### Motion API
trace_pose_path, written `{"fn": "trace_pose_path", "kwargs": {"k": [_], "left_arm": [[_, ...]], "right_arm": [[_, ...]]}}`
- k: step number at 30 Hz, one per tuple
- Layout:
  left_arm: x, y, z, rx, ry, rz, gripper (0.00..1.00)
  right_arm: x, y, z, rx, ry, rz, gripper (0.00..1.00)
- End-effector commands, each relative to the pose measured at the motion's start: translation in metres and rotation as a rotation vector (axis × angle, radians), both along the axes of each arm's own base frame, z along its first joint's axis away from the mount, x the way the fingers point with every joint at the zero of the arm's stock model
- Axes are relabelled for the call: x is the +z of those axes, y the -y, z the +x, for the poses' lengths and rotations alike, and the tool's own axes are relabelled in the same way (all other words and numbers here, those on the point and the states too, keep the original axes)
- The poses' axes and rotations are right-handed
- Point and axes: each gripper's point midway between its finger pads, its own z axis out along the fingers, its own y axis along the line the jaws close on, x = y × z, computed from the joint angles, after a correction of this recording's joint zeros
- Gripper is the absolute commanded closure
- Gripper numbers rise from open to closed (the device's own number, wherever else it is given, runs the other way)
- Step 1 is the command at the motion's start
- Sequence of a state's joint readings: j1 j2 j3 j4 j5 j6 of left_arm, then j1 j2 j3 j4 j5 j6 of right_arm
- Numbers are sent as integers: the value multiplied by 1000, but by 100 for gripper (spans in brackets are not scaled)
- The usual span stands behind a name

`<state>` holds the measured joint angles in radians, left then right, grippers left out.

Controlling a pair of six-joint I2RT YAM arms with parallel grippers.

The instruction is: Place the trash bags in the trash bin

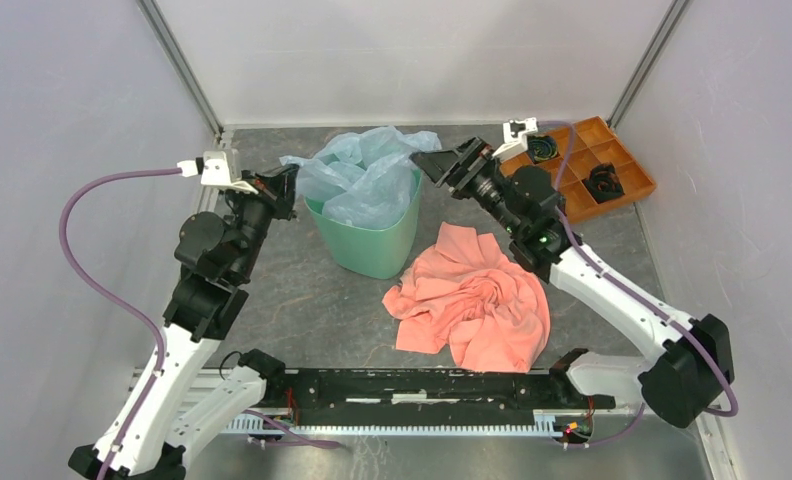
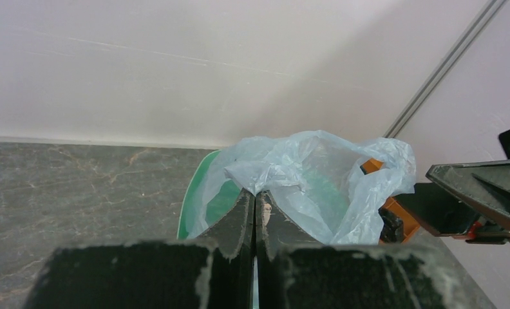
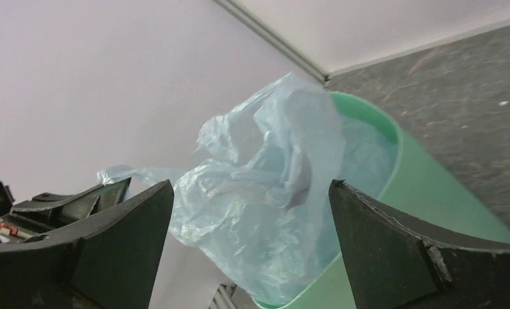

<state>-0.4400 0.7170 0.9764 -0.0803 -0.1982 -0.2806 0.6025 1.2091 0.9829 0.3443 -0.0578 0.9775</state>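
Step in hand: stuffing. The thin translucent pale blue-grey plastic trash bag (image 1: 367, 175) sits partly inside the mint-green plastic wastebasket (image 1: 372, 248), upper centre of the overhead frame. Most of it billows above the rim, and one corner trails over the left edge.

The left gripper (image 2: 255, 201) is clenched, and its tips appear to pinch a fold of the bag at that left edge. The right gripper (image 3: 251, 187) stands spread wide and holds nothing, with the bag just ahead of its fingers.

Judgement: the next move calls for pressing the raised plastic down below the rim, with the left pinch let go once the bag is seated.

Pose: the left arm rises from lower left, elbow bent, wrist pointing right. The right arm reaches diagonally from lower right over the crumpled salmon-pink cloth (image 1: 477, 300).
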Motion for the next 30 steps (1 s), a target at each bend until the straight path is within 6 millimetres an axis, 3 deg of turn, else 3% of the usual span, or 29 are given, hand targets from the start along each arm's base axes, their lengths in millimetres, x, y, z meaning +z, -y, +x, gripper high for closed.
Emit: {"fn": "trace_pose_path", "kwargs": {"k": [1,5,7,8,9,10,11,13,15,19,23,30], "left_arm": [[15,5,-7,-40,35,-72,98],[15,7,-9,-55,37,-80,98],[14,6,-10,-54,34,-78,98],[13,4,-10,-46,34,-78,98],[10,1,-11,-33,28,-74,98],[9,-4,-13,-12,26,-71,98],[6,-9,-14,15,24,-69,98],[0,-25,-17,91,5,-65,98],[-4,-41,-22,162,-9,-54,98],[-7,-51,-31,186,-4,-40,98],[-13,-42,-36,128,5,-50,98],[-17,-29,-46,39,46,-40,98]], "right_arm": [[29,-17,-8,21,71,89,2],[8,-22,11,-34,-19,85,2],[4,-31,17,-18,-56,106,12],[7,-35,20,-5,-51,114,21],[10,-38,23,5,-22,111,39],[12,-38,29,1,10,95,64],[6,-35,37,-19,14,55,77],[0,-29,51,-10,84,-24,93],[-1,-26,61,42,245,-113,100],[-13,-48,67,297,469,-264,100],[-37,-63,84,442,483,-354,100],[-25,-67,76,516,551,-384,93]]}}
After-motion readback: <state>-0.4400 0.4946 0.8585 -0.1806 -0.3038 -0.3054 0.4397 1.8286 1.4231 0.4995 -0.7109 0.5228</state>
